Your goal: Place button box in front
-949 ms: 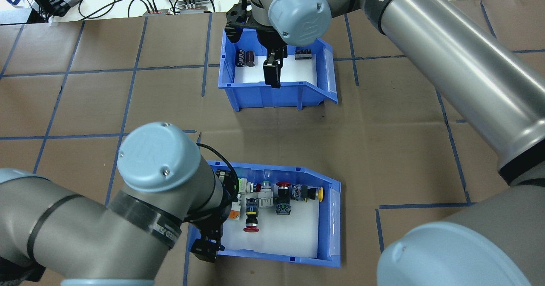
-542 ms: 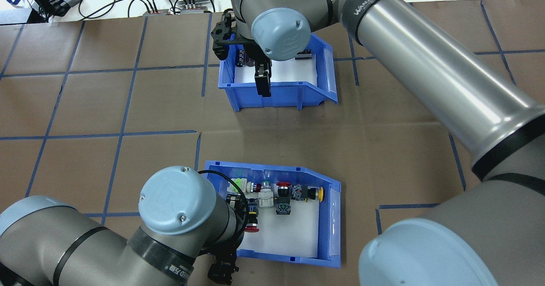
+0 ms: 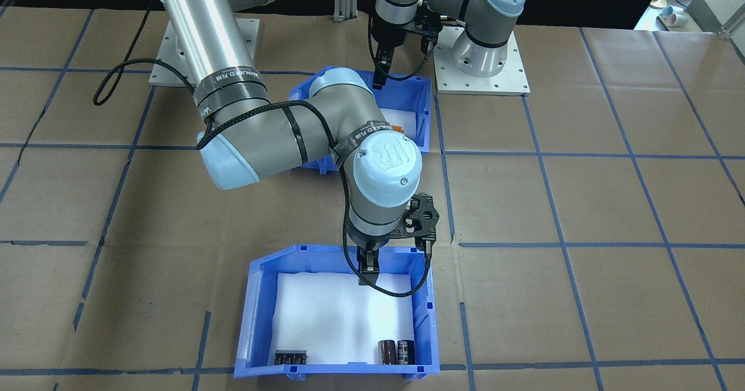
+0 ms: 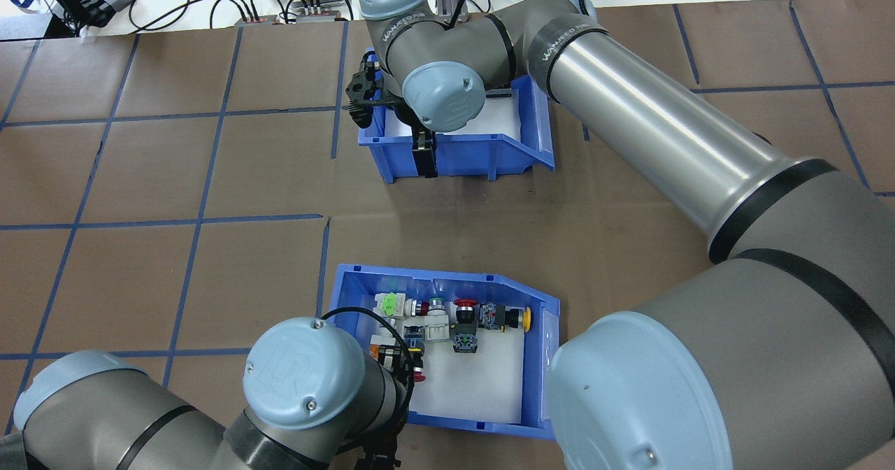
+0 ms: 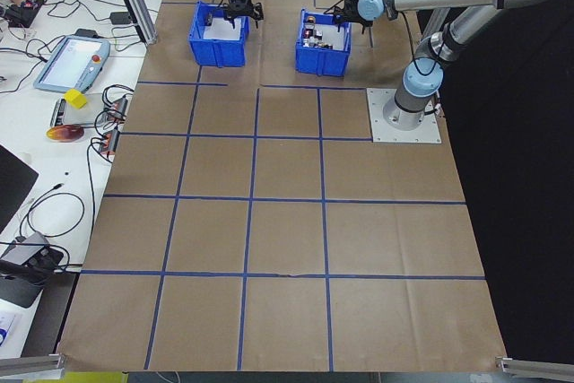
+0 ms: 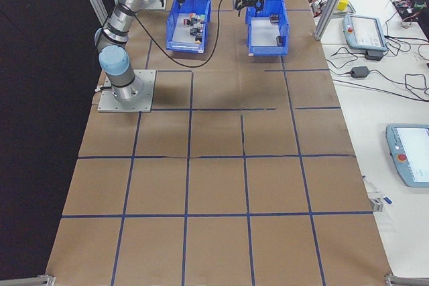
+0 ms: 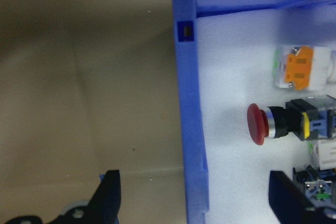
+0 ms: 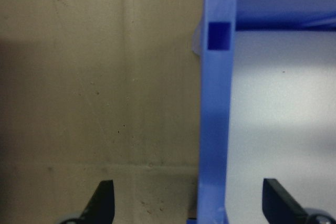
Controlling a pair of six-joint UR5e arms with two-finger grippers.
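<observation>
**Two blue bins, an arm at each wall**

Brown paper ruled into squares with blue tape covers the worktop [image 4: 140, 176]; cables and handheld controllers lie on a white bench along its far edge.

The button box [image 4: 542, 358] sits on the robot's near side, its white foam carrying red, green, yellow and orange switches. The left end effector [image 7: 194, 198] is spread wide, one finger [image 7: 107, 195] outside over the paper, the other inside over the foam, the box's blue side wall between them.

The other bin [image 4: 521, 155] lies farther out. The right end effector [image 8: 189, 203] is likewise spread astride that bin's wall.
</observation>
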